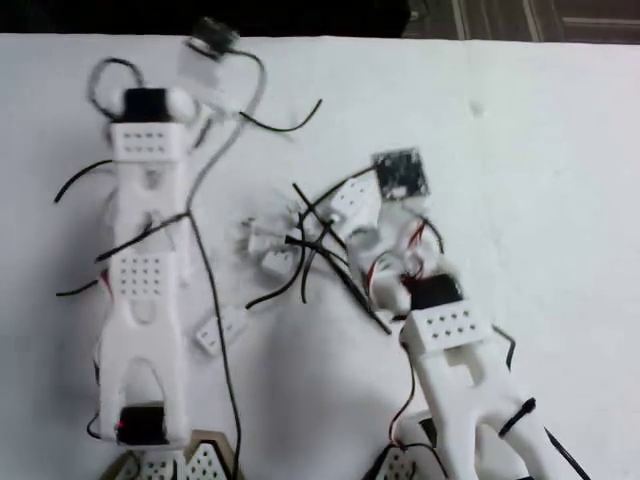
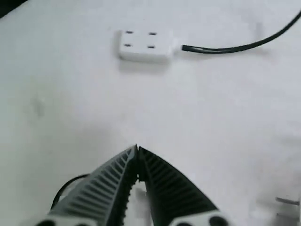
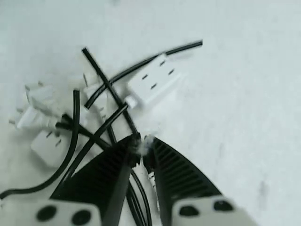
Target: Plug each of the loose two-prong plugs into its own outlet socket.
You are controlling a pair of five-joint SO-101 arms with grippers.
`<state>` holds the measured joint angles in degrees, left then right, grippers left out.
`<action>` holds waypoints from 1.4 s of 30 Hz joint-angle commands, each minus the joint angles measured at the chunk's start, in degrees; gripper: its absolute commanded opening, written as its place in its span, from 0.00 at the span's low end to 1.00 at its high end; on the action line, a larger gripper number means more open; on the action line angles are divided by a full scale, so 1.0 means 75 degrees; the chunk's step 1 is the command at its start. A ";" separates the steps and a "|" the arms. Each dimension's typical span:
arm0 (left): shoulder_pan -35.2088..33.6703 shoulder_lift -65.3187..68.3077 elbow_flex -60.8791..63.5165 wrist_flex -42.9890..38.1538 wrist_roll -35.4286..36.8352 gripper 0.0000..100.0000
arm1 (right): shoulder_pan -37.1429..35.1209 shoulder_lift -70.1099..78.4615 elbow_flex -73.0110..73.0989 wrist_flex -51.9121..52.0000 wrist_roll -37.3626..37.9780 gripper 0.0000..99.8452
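Nothing mated yet, we're at plug pick-up. Right gripper [image 3: 142, 142] has its jaws pressed together right over the black cords [image 3: 101, 77]; can't tell if it pinches one. Socket block [image 3: 153, 84] sits just ahead of its tips, loose plugs [image 3: 40, 103] off to one side in the tangle. Left gripper [image 2: 137, 151] is closed, apparently empty, with a second socket block [image 2: 145, 45] well ahead. Next, I'd say: open up and isolate one plug body, not cord.

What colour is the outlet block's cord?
Black; the cord shows best in the left wrist view.
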<state>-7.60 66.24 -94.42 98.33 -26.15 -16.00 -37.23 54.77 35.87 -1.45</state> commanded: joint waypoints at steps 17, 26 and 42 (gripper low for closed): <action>-0.2292 -0.2514 -0.0141 0.0563 0.1219 0.02 | -0.0440 0.8821 -1.0796 0.2045 -0.1032 0.17; -0.2585 -0.2503 -0.0141 0.0563 0.1219 0.02 | -0.0592 1.2149 -1.4980 0.2479 -0.1289 0.17; -0.2643 -0.1752 -0.0188 0.0539 0.1207 0.02 | -0.0404 1.5185 -1.8942 0.2397 -0.1242 0.17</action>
<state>-26.77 53.05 -94.51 102.29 -17.63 -19.78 77.14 -83.87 54.95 -10.51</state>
